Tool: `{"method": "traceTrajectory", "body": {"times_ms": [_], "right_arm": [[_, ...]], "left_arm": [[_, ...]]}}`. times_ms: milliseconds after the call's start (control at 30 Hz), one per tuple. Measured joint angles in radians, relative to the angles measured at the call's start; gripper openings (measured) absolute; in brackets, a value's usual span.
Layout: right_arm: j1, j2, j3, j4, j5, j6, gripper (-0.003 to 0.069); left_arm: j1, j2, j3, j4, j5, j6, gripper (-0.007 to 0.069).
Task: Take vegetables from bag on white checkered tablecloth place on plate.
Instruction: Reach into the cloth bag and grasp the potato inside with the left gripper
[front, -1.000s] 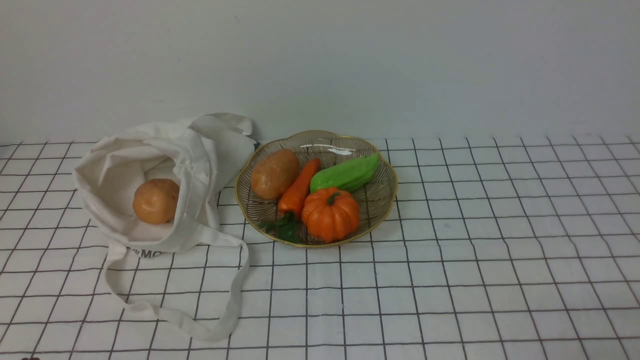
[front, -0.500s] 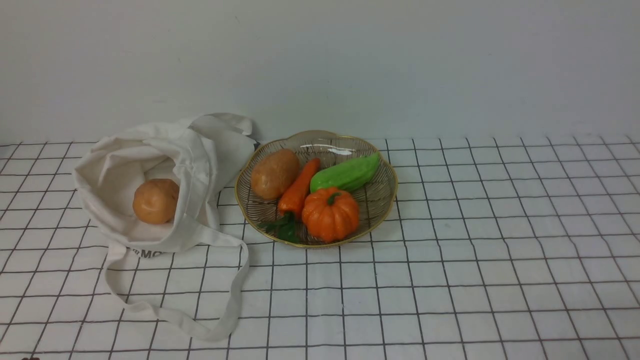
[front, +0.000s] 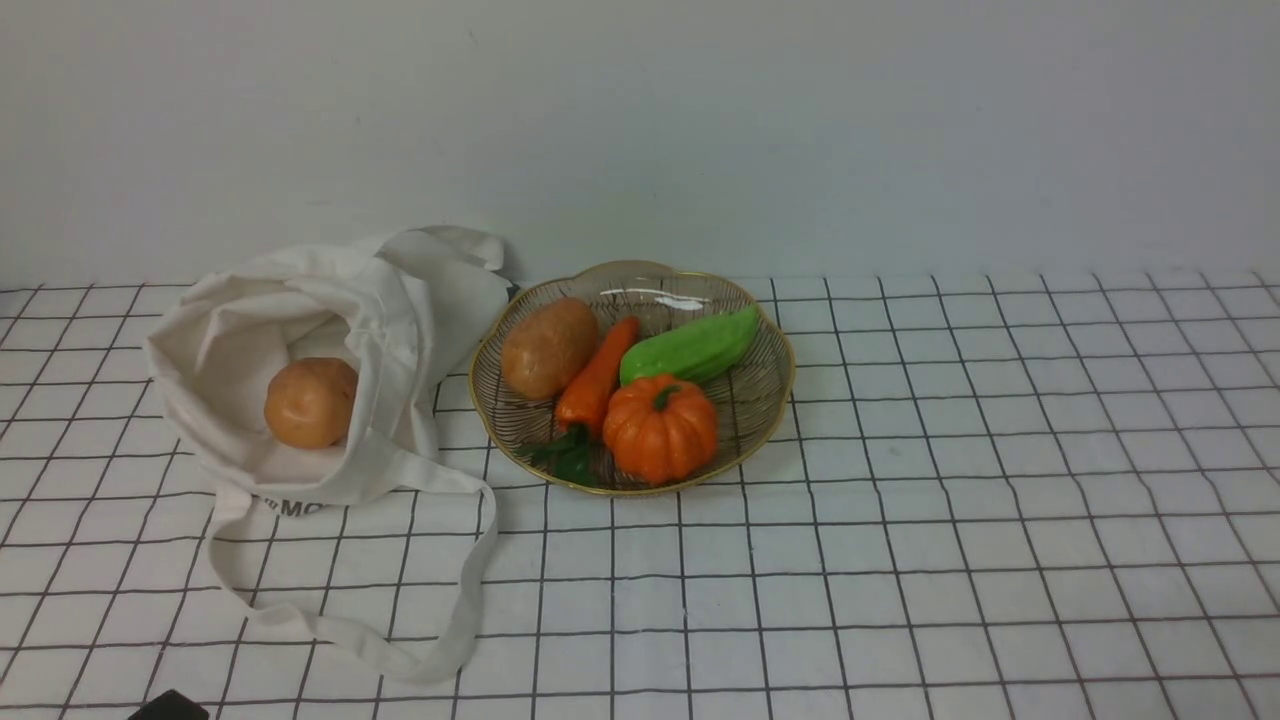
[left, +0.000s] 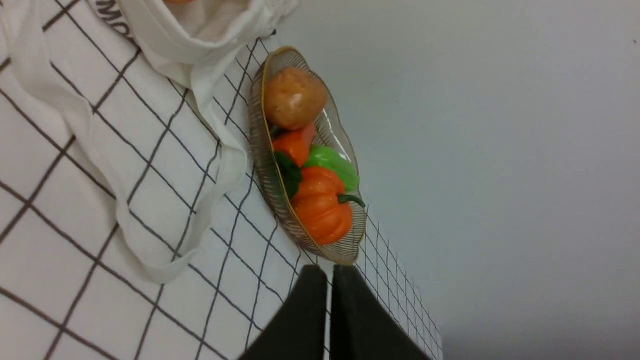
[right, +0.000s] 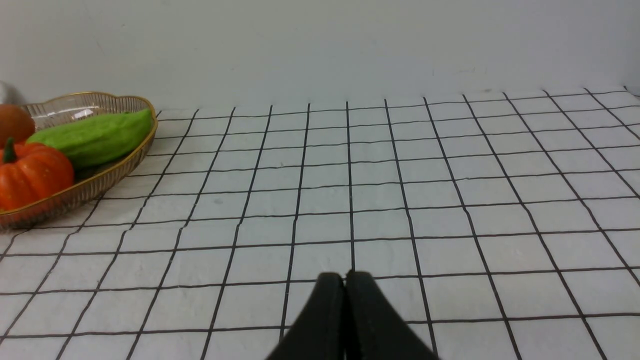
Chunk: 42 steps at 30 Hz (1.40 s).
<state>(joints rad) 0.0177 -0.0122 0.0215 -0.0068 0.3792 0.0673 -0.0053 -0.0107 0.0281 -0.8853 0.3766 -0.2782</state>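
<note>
A round tan-brown potato (front: 311, 402) lies inside the open mouth of the off-white bag (front: 400, 300), which is slumped at the left of the white checkered tablecloth (front: 900, 500). To its right stands the wire-mesh plate (front: 787, 372) with a gold rim. My left gripper (left: 329, 272) is shut and empty, low over the cloth in front of the bag and plate. Only a dark tip of it (front: 168, 706) shows at the front view's bottom edge. My right gripper (right: 345, 277) is shut and empty over bare cloth, to the right of the plate (right: 125, 167).
The plate holds an oval brown potato (front: 549, 347), a carrot (front: 598, 378), a green gourd (front: 692, 346) and a small orange pumpkin (front: 660, 428). The bag's long strap (front: 420, 660) loops forward across the cloth. A plain wall stands behind the table.
A dark tip of my left gripper has come up into the bottom left corner of the front view. Bag, potato and plate lie as before.
</note>
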Motion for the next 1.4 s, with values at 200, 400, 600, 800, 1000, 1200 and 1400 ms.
{"method": "traceTrajectory", "body": {"times_ms": [200,400,600,800,1000,1200,1400], "right_arm": [[0.000,0.000,0.000,0.000,0.000,0.000,-0.0015],[0.000,0.000,0.000,0.000,0.000,0.001,-0.0015],[0.000,0.000,0.000,0.000,0.000,0.001,-0.0015],[0.000,0.000,0.000,0.000,0.000,0.001,-0.0015],[0.000,0.000,0.000,0.000,0.000,0.000,-0.0015],[0.000,0.000,0.000,0.000,0.000,0.000,-0.0015],[0.000,0.000,0.000,0.000,0.000,0.000,-0.0015]], "left_arm": [[0.000,0.064,-0.193,0.032,0.123,0.114,-0.0008],[0.000,0.463,-0.481,0.350,0.458,0.145,-0.0008],[0.000,0.898,-0.727,0.645,0.634,0.175,-0.0005],[0.000,1.261,-0.967,0.713,0.640,0.185,0.0061],[0.000,1.509,-1.176,0.743,0.590,0.191,0.0245],[0.000,1.667,-1.248,0.770,0.413,0.179,0.0453],[0.000,1.797,-1.249,0.771,0.212,0.175,0.0587]]}}
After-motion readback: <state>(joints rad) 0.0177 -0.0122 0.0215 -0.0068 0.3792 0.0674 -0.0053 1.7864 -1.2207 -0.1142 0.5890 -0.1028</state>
